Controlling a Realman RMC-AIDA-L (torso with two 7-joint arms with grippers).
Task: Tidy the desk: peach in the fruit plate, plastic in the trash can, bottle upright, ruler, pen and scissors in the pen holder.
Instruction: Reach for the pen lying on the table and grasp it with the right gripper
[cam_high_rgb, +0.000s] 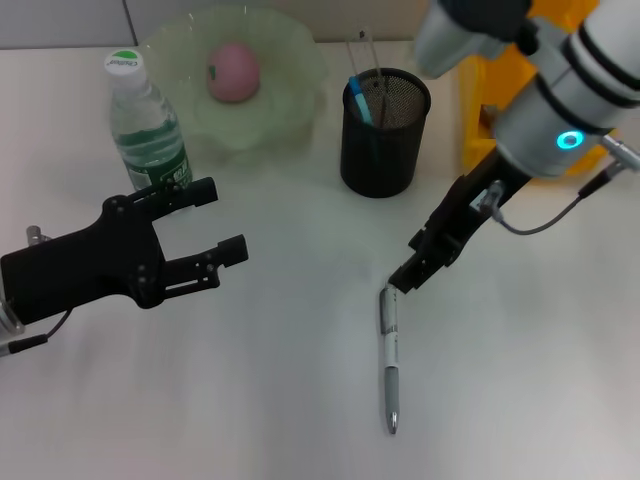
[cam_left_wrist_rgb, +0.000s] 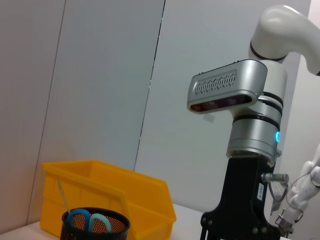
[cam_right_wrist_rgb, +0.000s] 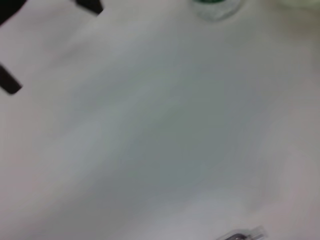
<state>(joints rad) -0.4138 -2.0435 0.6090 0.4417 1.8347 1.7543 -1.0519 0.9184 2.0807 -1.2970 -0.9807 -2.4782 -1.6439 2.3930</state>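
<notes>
- The slim silver pen (cam_high_rgb: 389, 360) lies flat on the smooth white desk (cam_high_rgb: 250, 400), cap end touching the right gripper (cam_high_rgb: 407, 277); whether its black fingers are parted I cannot tell.
- The left gripper (cam_high_rgb: 220, 222) hovers beside the upright clear plastic bottle (cam_high_rgb: 145, 125), fingers spread, holding nothing.
- Black mesh pen holder (cam_high_rgb: 383, 130) contains blue-handled scissors (cam_left_wrist_rgb: 90, 220).
- Pink peach (cam_high_rgb: 234, 71) sits in the scalloped translucent fruit plate (cam_high_rgb: 290, 60).

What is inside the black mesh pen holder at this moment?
The pen holder holds blue-handled scissors and a clear ruler rising above the rim. Their lower parts are hidden by the mesh. The pen lies on the desk outside it.
</notes>
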